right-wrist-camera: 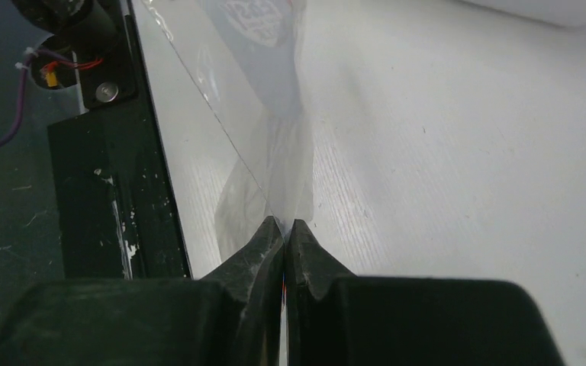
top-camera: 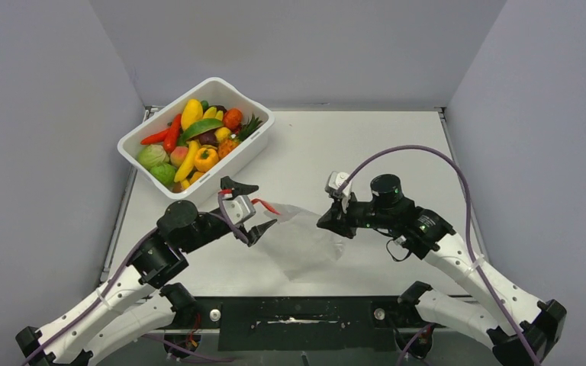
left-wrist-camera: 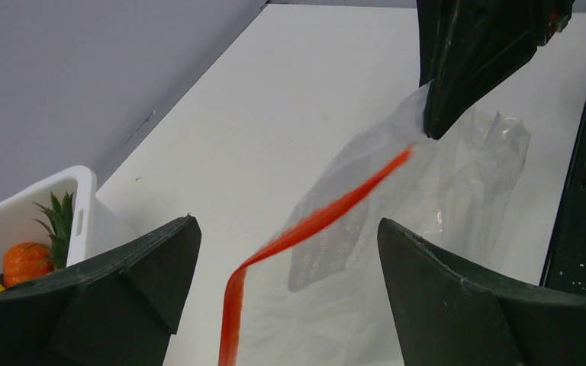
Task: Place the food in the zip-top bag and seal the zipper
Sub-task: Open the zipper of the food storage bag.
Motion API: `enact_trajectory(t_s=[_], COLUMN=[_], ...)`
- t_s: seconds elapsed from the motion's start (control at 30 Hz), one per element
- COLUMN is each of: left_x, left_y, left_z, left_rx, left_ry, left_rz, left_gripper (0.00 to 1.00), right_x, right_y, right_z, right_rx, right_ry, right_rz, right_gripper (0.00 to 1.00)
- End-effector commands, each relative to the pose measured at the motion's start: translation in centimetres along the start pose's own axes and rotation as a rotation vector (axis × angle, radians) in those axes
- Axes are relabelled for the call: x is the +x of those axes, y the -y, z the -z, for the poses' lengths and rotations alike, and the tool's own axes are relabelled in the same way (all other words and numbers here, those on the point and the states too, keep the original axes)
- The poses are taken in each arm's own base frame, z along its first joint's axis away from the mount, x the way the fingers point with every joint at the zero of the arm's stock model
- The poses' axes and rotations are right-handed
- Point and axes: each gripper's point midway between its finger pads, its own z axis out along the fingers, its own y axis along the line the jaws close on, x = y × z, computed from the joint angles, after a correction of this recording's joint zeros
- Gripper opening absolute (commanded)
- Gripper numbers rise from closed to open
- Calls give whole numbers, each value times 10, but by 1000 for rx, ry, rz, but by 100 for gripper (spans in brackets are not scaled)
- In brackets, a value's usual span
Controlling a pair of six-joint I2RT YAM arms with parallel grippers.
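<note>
Right gripper (right-wrist-camera: pixel 284 226): clenched on zip-top bag (right-wrist-camera: pixel 275 145) mouth edge. Left gripper (left-wrist-camera: pixel 288 223): released, spread astride zipper (left-wrist-camera: pixel 328 213). Advised: pinch one lip only of strip lying between the jaws, then part gently.

I count one zip-top bag (top-camera: pixel 305 242) with one zipper (left-wrist-camera: pixel 322 216), one white tub (top-camera: pixel 253 146), over a dozen food pieces (top-camera: pixel 195 142) piled too tightly for an exact tally, and two grippers: left gripper (top-camera: pixel 264 206), right gripper (top-camera: pixel 325 223).

Right gripper (top-camera: pixel 325 223) on zip-top bag (top-camera: pixel 304 242) edge
</note>
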Motion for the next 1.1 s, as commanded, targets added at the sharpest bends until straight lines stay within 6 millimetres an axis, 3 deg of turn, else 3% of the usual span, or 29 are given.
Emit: enact_trajectory(t_s=[0.0,0.2,0.3,0.4,0.5,0.57,0.73,0.9,1.07], left_x=[-26,-18,-18,-23,-29,-31,-32,-32,-28], left_y=[12,16,19,21,25,24,8,-15,-17], left_z=[2,-1,-1,1,5,5,1,-4,-8], left_rx=[102,142,160,169,183,170,48,-96,-123], left_ry=[68,26,24,45,72,84,138,151,142], left_rz=[-117,-140,-146,-141,-134,-109,-13,119,198], left_gripper=[87,79,49,28,0,0,0,0,0], right_x=[-32,-32,-30,-29,-33,-38,-58,-66,-72], right_y=[-28,-42,-39,-31,-11,9,41,71,86], right_z=[21,29,28,27,26,27,37,60,86], right_rx=[-111,-177,-160,-117,3,119,337,559,706], right_ry=[124,145,137,128,130,147,288,384,445], right_rz=[210,280,284,279,248,215,107,-95,-284], right_gripper=[3,3,2,3,16,32,55,62,64])
